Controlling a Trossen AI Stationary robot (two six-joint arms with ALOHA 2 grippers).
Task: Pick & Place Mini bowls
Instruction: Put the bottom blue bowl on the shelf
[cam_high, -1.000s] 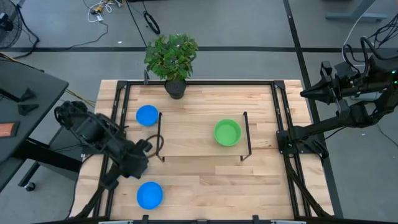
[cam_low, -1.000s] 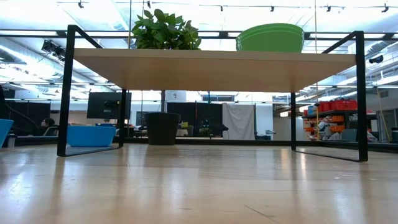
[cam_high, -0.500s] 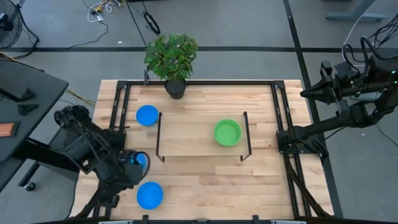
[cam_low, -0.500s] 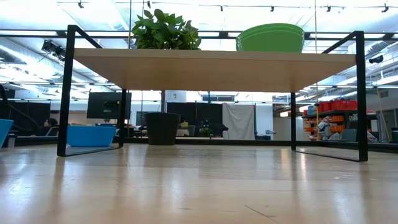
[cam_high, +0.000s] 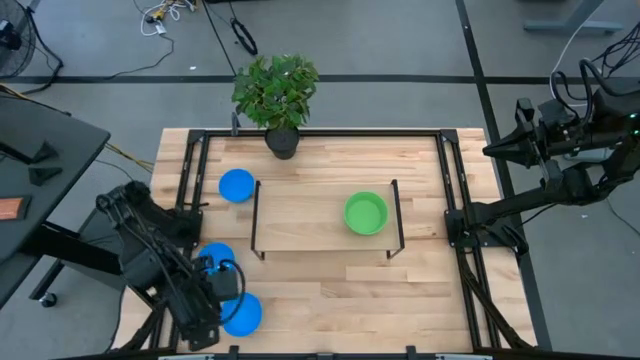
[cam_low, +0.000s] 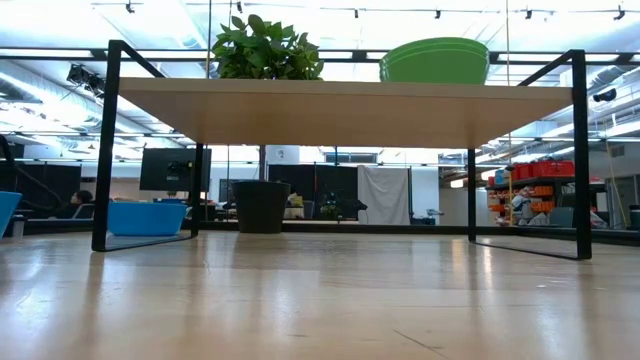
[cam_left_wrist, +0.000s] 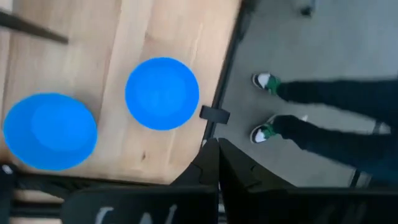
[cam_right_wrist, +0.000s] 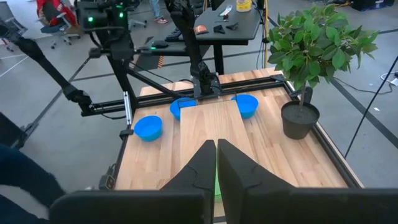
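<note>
The table (cam_high: 330, 300) carries a small raised shelf (cam_high: 300, 225) with a green bowl (cam_high: 365, 213) on top. Three blue bowls lie at the left side: one (cam_high: 237, 185) near the plant (cam_high: 277, 88), two (cam_high: 240, 313) by the near edge under the left gripper (cam_high: 228, 283), whose fingers are closed and empty. The right gripper (cam_high: 492, 150), parked off the right edge, is closed too. The bowls look light, stiff and slick, best pinched at the rim.

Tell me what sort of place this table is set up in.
Most likely a robotics lab or workshop. Beyond the wooden table there are desks with a monitor, shelves of red bins, bare overhead lighting, and cables on the grey floor.
</note>
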